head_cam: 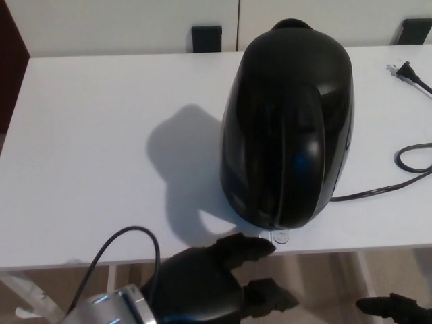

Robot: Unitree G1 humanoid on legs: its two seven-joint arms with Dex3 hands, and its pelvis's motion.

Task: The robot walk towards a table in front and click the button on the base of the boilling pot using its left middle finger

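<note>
A glossy black boiling pot [287, 125] stands on the white table [101, 169], right of centre, its handle toward me. Two small clear buttons poke out from under its base at the front edge; one [279, 236] shows, the other is covered by my fingertip. My left hand [216, 277] has come up from below the table's front edge, fingers apart and holding nothing. One finger [246, 246] reaches up to the buttons; whether it touches them I cannot tell. My right hand [398, 309] shows only as dark fingers at the bottom right corner, below the table.
A black power cord [405, 169] runs from the pot's right side, loops, and ends in a plug [403, 70] at the far right. Two dark brackets sit at the table's back edge. A cable [125, 253] arcs over my left wrist.
</note>
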